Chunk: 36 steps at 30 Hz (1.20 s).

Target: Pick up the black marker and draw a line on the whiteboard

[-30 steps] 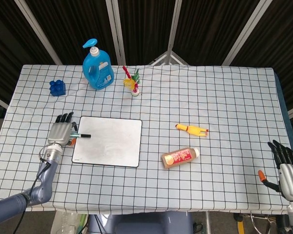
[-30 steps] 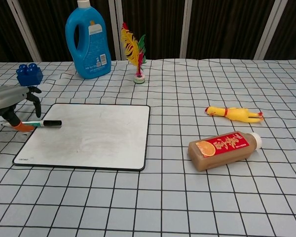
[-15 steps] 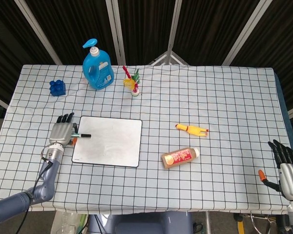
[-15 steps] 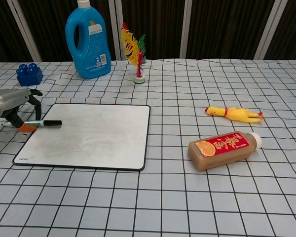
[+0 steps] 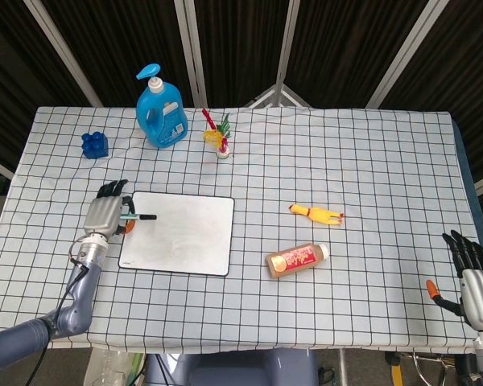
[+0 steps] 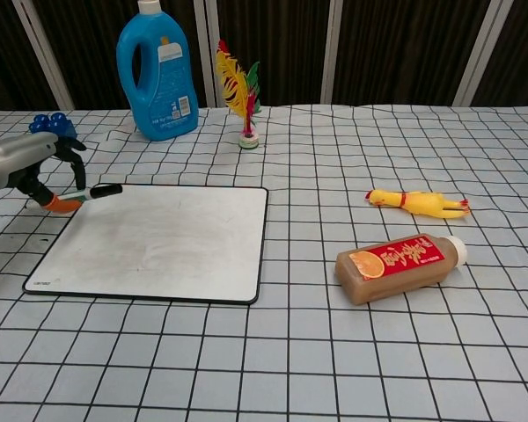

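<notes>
The whiteboard [image 5: 181, 233] [image 6: 158, 239] lies flat on the checked cloth, left of centre. My left hand [image 5: 105, 213] [image 6: 31, 163] holds the black marker [image 5: 138, 217] [image 6: 95, 191] at the board's far left corner, black tip pointing over the board and lifted a little off it. No drawn line shows on the board. My right hand [image 5: 473, 277] rests at the table's right front edge, fingers spread, holding nothing; the chest view does not show it.
A blue detergent bottle [image 5: 160, 108], a feathered shuttlecock [image 5: 218, 137] and a blue toy block [image 5: 95, 145] stand at the back left. A yellow rubber chicken [image 5: 315, 214] and a brown drink bottle [image 5: 296, 259] lie right of the board.
My left hand has moved toward the far edge of the board with the marker, raising it from the board's left edge to its far left corner. The right hand stayed still.
</notes>
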Tool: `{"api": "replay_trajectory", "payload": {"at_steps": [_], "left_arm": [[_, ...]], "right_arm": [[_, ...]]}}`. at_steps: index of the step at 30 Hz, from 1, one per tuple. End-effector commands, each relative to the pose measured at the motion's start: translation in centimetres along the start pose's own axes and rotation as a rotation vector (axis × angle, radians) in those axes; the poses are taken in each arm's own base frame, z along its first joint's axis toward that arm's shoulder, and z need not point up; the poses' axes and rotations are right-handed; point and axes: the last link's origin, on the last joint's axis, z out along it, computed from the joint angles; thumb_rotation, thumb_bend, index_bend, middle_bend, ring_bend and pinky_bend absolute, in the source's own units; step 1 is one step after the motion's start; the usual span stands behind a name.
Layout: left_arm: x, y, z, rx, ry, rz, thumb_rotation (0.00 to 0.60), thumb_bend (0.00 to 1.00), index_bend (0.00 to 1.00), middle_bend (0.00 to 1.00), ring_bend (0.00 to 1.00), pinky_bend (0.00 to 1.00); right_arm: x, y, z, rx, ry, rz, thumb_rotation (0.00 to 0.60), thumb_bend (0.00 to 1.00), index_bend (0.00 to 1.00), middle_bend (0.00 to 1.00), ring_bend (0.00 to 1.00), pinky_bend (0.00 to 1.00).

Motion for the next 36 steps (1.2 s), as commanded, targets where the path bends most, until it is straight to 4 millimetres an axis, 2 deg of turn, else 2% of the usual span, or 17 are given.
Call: {"api": "replay_trajectory", "payload": {"at_steps": [1,6,15,28,36], "left_arm": [[1.5,2.2,-0.5,-0.045,0.036,-0.219,0.600,0.53,0.62,0.07,0.00,0.00],[2.0,4.5,-1.0,-0.103,0.030,-0.386,0.600,0.53,0.62,0.08,0.00,0.00],[1.5,7.8,-1.2,-0.182,0.000,-0.504,0.600,0.53,0.63,0.08,0.00,0.00],[-0.9,12.1,-1.6,-0.273,-0.093,-0.546,0.600,0.53,0.64,0.10,0.00,0.00],[-2.1,13.5,-1.7,-0.299,-0.112,-0.550,0.600,0.53,0.65,0.11,0.00,0.00]], "right_arm": [[0.0,0.0,0.0,0.000,-0.001,0.001,0.600,0.35,0.00,0.00,0.00,0.00],[0.0,0.0,0.0,-0.003,-0.002,0.001,0.600,0.35,0.00,0.00,0.00,0.00],[-0.1,0.2,0.1,-0.009,-0.008,0.001,0.600,0.35,0.00,0.00,0.00,0.00],[0.0,0.3,0.1,-0.015,-0.005,0.002,0.600,0.35,0.00,0.00,0.00,0.00],[0.0,0.3,0.1,-0.014,-0.008,0.005,0.600,0.35,0.00,0.00,0.00,0.00]]}}
